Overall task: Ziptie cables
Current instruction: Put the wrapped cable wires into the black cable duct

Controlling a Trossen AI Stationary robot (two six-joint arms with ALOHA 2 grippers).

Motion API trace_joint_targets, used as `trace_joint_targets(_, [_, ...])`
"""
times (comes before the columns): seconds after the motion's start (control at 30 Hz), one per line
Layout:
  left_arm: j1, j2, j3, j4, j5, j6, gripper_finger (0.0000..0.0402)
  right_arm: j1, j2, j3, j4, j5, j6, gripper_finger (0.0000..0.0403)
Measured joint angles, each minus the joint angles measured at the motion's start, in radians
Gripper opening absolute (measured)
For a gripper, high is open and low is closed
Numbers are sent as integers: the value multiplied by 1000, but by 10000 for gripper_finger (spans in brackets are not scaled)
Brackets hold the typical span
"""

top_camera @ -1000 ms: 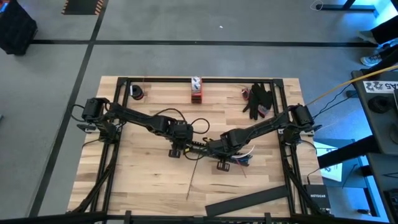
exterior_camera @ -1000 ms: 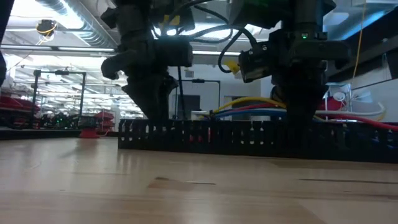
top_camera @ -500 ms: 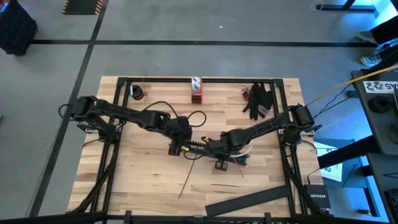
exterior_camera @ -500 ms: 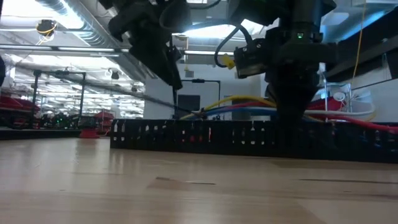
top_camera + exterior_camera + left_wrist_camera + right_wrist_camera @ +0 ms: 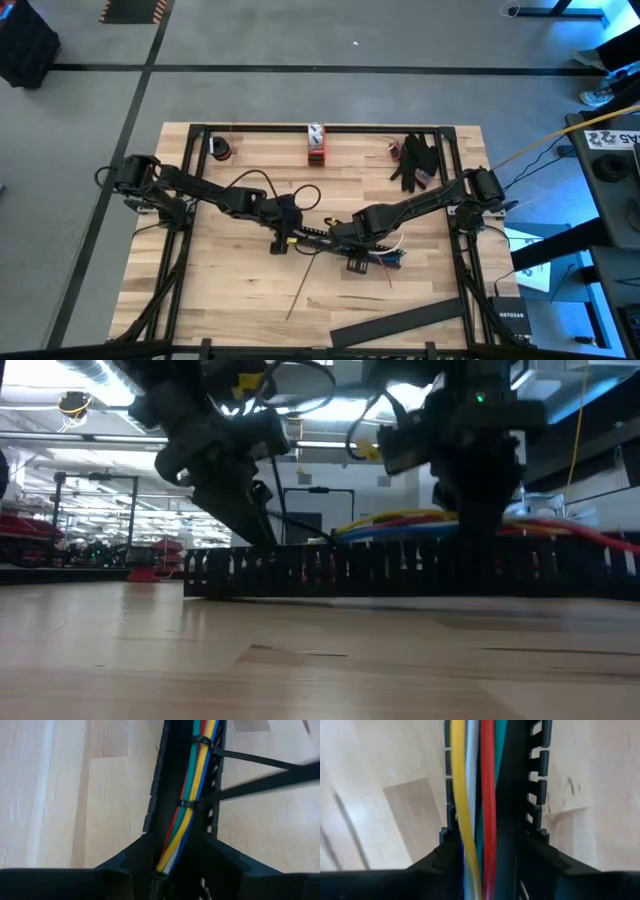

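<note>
Coloured cables (image 5: 187,807) in slotted bar (image 5: 157,795)

Industrial hall: ceiling ducts (image 5: 95,372), racks (image 5: 95,510) behind.

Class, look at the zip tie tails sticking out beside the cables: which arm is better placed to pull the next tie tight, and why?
Probably the left. Its wrist view shows two ties already looped round the cables, tails reaching off to the right. The right gripper straddles the bundle farther along, opening.
</note>
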Motion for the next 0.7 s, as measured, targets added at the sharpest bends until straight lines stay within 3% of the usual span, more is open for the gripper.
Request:
trace_joint_targets(0.2, [5, -2, -52, 38, -1, -6, 136, 0, 0, 68, -58, 0, -71, 170])
trace_joint_targets(0.4, [5, -1, -60, 38, -2, -13, 135, 0, -1, 69, -64, 51, -40, 170])
trace_joint_targets(0.7, [5, 0, -64, 64, -3, -23, 135, -21, -45, 142, -74, 21, -65, 170])
